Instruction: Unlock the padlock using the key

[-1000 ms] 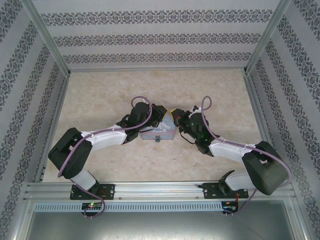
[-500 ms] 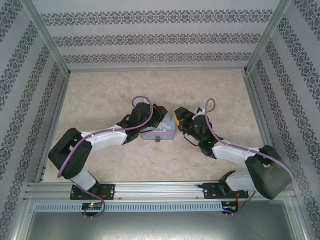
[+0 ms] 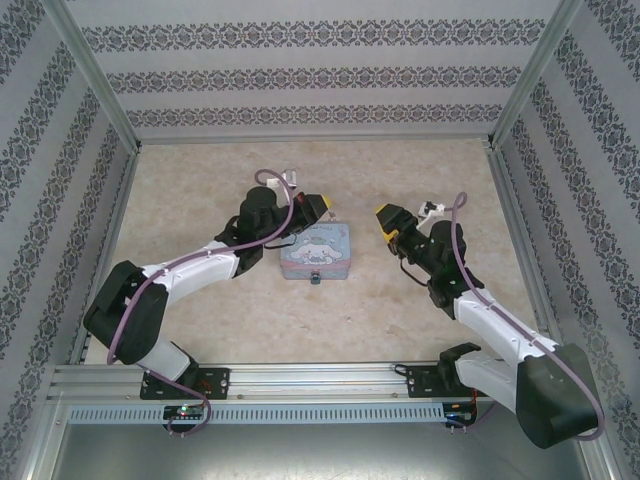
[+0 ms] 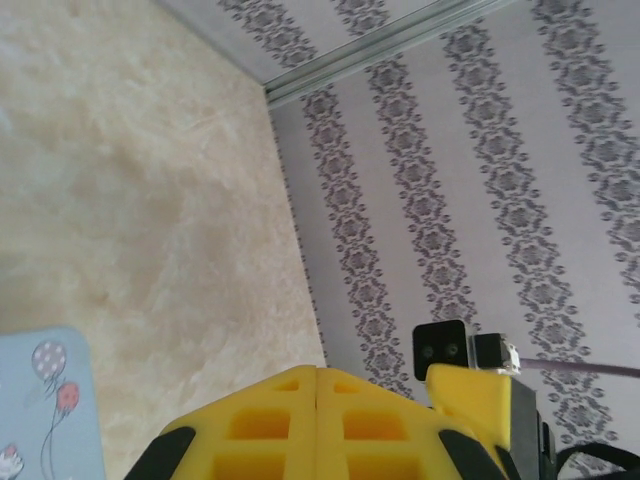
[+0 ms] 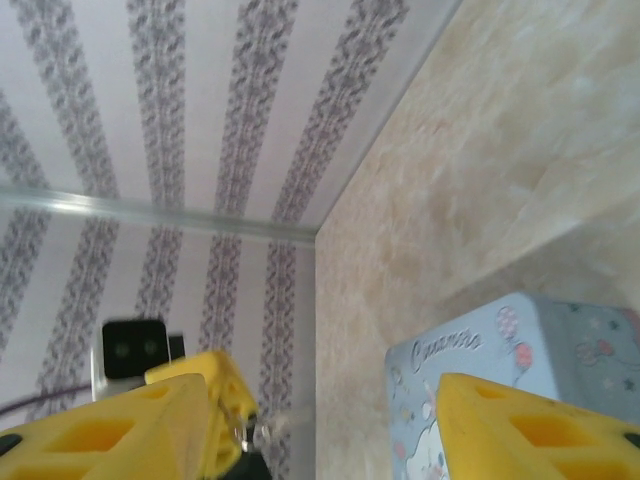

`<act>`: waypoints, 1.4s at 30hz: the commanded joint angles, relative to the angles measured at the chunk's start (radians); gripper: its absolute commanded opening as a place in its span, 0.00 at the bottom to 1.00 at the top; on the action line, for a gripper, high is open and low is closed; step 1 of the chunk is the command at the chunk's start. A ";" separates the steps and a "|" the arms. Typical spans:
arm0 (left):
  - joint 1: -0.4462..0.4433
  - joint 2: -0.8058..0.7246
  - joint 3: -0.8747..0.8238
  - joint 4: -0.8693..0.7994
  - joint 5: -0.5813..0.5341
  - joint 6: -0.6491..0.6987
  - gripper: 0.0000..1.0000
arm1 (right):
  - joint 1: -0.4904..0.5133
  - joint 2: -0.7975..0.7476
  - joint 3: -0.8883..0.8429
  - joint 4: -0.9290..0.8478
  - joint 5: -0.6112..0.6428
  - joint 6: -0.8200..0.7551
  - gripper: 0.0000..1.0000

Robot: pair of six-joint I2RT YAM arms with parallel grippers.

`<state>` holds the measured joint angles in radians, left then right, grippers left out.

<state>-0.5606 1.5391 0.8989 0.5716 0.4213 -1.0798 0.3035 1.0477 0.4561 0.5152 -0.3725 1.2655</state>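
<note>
The left pincer (image 3: pixel 320 208) hovered just beyond the middle of the cartoon-dog tin's far edge, its fingers pressed together; whether they pinched the key could not be told. The padlock (image 3: pixel 314 279) sat at the middle of the tin's near edge, seemingly touching it and apart from both arms. Further right, the right pincer (image 3: pixel 386 216) hovered beside the tin with its fingers spread wide. By my judgement the unlocking proper was not yet begun. The next move called for the right pincer to meet the left one's fingertips and take over whatever they held, a fine alignment. The surface (image 3: pixel 200 170) was pale marbled beige, enclosed by striped, floral-patterned walls (image 3: pixel 320 80) and aluminium rails (image 3: pixel 95 75).
</note>
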 commanded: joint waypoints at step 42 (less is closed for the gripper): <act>0.020 0.111 -0.020 0.300 0.097 -0.240 0.00 | 0.137 0.314 0.163 0.284 -0.135 -0.072 0.27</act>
<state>-0.5358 1.6497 0.8867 0.8459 0.5308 -1.3170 0.4286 1.3521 0.6327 0.7414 -0.5133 1.1831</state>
